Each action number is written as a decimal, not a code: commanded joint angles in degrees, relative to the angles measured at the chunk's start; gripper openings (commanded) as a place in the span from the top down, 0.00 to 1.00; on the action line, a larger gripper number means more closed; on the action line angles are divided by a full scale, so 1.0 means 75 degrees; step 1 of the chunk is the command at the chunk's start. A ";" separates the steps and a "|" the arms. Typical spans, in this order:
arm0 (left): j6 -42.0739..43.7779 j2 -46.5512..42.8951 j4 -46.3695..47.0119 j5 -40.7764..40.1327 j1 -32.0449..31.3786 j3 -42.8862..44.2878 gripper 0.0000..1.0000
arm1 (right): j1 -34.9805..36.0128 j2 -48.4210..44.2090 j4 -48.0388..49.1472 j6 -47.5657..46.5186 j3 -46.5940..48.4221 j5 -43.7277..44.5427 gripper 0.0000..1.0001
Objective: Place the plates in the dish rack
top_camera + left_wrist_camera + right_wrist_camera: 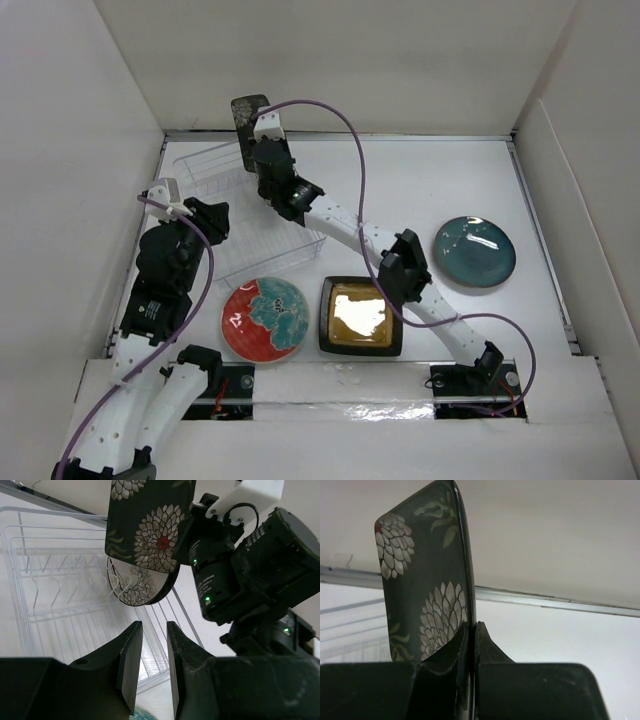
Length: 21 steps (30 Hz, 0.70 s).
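My right gripper (258, 138) is shut on the lower edge of the square dark floral plate (249, 112) and holds it upright above the far end of the clear dish rack (215, 175). The right wrist view shows the plate (420, 580) pinched between the jaws (472, 630). In the left wrist view the floral plate (150, 520) hangs just above a cream branch-pattern plate (137, 587) standing in the rack (55, 595). My left gripper (220, 218) is over the rack's near part, slightly open and empty (154, 650). The dark-rimmed cream plate is in the rack.
On the table in front of the rack lie the red plate with teal flowers (263, 318) and the square black-gold plate (361, 316). The teal plate (474, 251) lies at the right. White walls enclose the table on three sides.
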 commanded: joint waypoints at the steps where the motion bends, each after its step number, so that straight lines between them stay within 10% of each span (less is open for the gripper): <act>1: -0.0027 0.0021 0.0330 -0.0014 -0.0029 0.0055 0.77 | 0.0094 -0.0096 0.3178 -0.0868 0.0851 0.0788 1.00; 21: -0.0016 0.0044 0.0189 -0.0284 -0.0182 0.0090 0.77 | 0.0446 0.0479 0.4809 -0.1526 -0.0860 0.0952 1.00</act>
